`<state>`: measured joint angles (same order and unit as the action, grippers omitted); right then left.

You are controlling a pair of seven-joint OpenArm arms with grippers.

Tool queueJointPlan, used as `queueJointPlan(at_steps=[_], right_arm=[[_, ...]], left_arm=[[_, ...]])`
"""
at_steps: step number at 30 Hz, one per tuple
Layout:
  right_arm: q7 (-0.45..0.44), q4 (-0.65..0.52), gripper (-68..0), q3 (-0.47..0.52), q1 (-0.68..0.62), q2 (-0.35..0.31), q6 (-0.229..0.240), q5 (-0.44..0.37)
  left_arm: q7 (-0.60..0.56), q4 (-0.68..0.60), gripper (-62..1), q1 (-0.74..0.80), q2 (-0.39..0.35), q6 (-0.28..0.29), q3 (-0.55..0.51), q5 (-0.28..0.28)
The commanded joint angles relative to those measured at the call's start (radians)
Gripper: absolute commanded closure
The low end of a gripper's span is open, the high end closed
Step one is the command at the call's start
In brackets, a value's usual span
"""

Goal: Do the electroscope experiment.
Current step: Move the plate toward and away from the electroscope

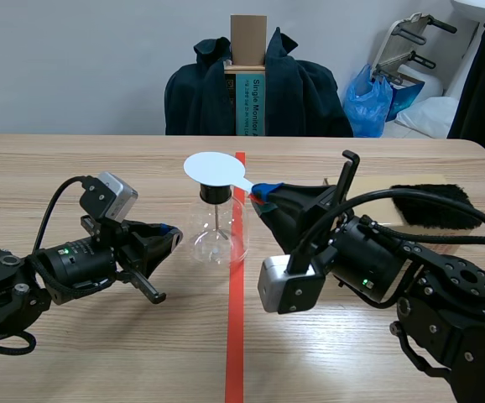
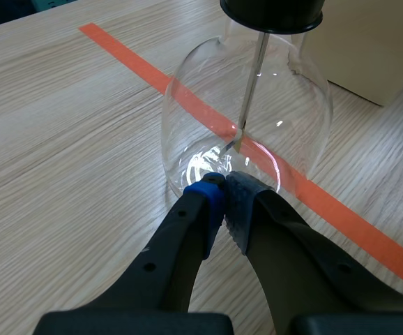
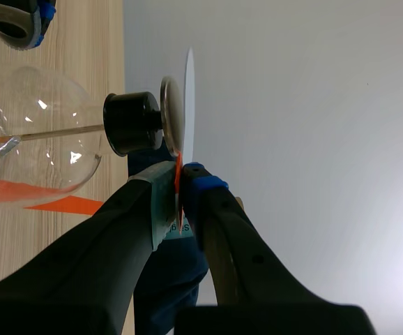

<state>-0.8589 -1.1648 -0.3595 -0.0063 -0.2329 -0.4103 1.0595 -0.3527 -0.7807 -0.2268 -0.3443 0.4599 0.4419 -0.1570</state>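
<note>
The electroscope, a clear glass flask [image 1: 217, 233] with a black stopper [image 1: 214, 193] and a metal rod inside, stands on the orange tape line. A white round paddle [image 1: 215, 168] lies flat over its top. My right gripper [image 1: 263, 191] is shut on the paddle's thin handle. In the right wrist view the paddle [image 3: 189, 91] shows edge-on against the metal top plate [image 3: 171, 115], with my right gripper [image 3: 179, 188] pinching it just beside the stopper [image 3: 132, 124]. My left gripper [image 2: 224, 202] is shut on nothing, its tips at the flask's [image 2: 247, 118] lower wall.
A black fur strip [image 1: 431, 206] lies on a beige board at the right, behind my right arm. Across the table stands a chair draped with a dark jacket [image 1: 293, 92], and a blue bag [image 1: 375, 96] beyond it.
</note>
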Motion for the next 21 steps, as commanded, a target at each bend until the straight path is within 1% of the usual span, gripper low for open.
queueJointPlan(at_steps=[1, 14, 18, 21], right_arm=[[0.020, -0.016, -0.6, 0.011, 0.014, -0.008, -0.011, 0.005], [0.280, -0.016, -0.6, 0.011, 0.014, -0.008, -0.011, 0.011], [0.330, -0.016, -0.7, 0.011, 0.014, -0.008, -0.011, 0.011], [0.341, -0.016, -0.6, 0.011, 0.014, -0.008, -0.011, 0.011]], left_arm=[[-0.018, -0.023, -2.7, -0.005, -0.005, -0.001, -0.010, -0.006], [-0.018, -0.023, -2.7, -0.005, -0.005, -0.001, -0.010, -0.006], [-0.018, -0.023, -2.8, -0.005, -0.005, -0.001, -0.010, -0.006], [-0.018, -0.023, -2.7, -0.005, -0.005, -0.001, -0.010, -0.006]])
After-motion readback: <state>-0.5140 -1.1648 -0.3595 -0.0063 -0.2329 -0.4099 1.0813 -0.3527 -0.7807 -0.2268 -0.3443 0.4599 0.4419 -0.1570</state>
